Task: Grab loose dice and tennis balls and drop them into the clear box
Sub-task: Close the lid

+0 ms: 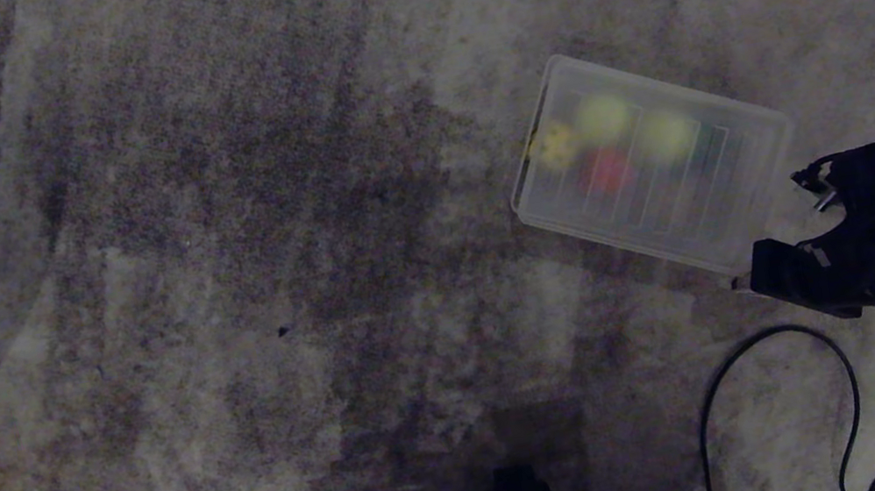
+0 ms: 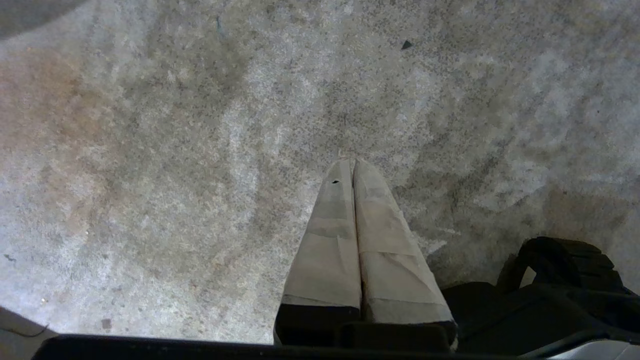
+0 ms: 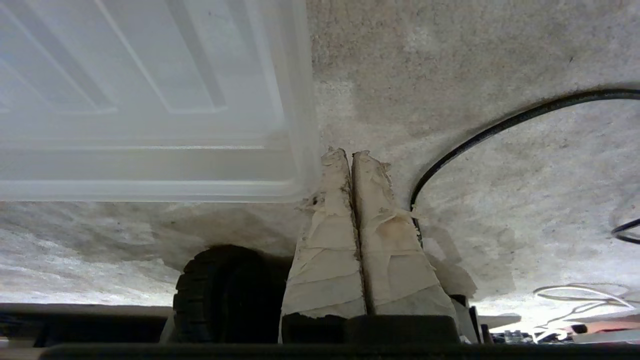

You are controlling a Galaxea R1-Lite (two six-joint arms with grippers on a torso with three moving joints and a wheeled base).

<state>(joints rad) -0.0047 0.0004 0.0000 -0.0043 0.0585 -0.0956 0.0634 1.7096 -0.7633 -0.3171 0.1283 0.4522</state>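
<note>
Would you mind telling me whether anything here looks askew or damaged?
The clear box lies at a slant on the stained carpet, dice and tennis balls inside. The tape wrapping the right gripper's shut fingers is frayed and torn. A black cable trails loose nearby.

clear box (image 1: pixel 753 166): the balls and dice inside are only fuzzy blobs
right gripper (image 1: pixel 735 283): tip just peeks out beside the clear box
black cable (image 1: pixel 782 392): runs off the edge, below the clear box
</note>
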